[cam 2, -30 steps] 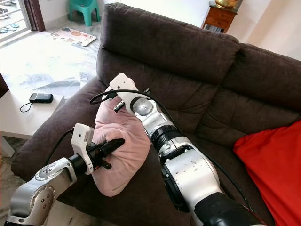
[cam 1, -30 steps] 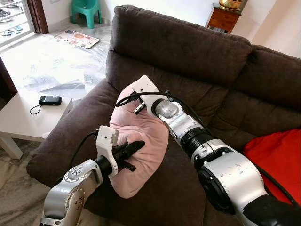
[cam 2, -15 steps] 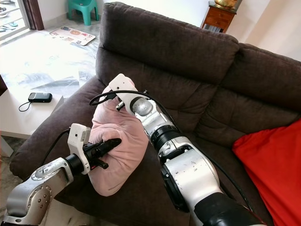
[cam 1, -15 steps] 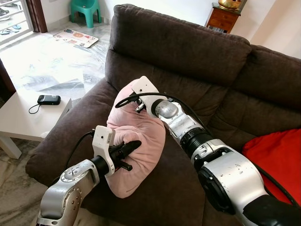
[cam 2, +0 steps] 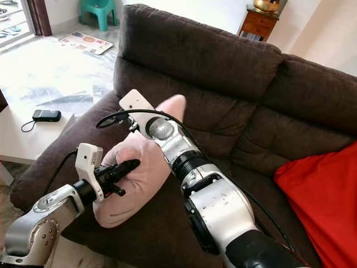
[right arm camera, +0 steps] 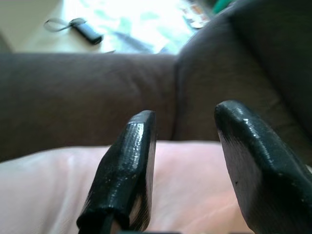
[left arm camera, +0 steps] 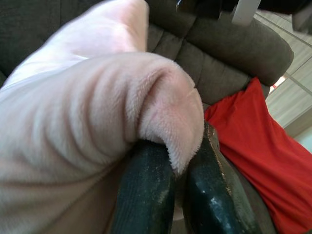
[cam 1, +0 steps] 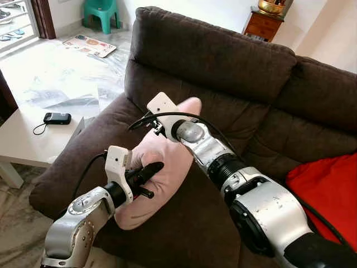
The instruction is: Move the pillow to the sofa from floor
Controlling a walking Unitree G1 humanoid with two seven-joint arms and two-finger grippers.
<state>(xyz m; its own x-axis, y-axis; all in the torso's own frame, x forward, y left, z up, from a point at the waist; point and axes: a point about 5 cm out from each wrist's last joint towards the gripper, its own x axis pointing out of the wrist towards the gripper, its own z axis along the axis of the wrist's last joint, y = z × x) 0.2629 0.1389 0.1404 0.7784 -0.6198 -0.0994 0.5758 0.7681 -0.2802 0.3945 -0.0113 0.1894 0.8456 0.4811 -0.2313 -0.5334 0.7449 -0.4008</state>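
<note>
The pink pillow (cam 1: pixel 164 162) lies tilted over the brown sofa's seat (cam 1: pixel 217 223), close to the left armrest (cam 1: pixel 83 151), with its top corner leaning on the backrest. My left gripper (cam 1: pixel 149 170) is shut on a fold of the pillow; the left wrist view shows plush pinched between the two black fingers (left arm camera: pixel 146 185). My right arm reaches across to the pillow's upper end, its wrist (cam 1: pixel 167 111) against the plush. In the right wrist view, my right gripper (right arm camera: pixel 185 156) is open, nothing between its fingers, the pillow (right arm camera: pixel 58 185) just under them.
A red cushion (cam 1: pixel 326 190) lies on the sofa's right seat. A white coffee table (cam 1: pixel 22 145) with a black device (cam 1: pixel 58 118) stands left of the armrest. A green stool (cam 1: pixel 101 11) and a wooden cabinet (cam 1: pixel 265 25) stand farther back.
My left gripper has drawn the pillow a little to the left. My right wrist has shifted left too, and the pillow's top corner now sticks up beside it.
</note>
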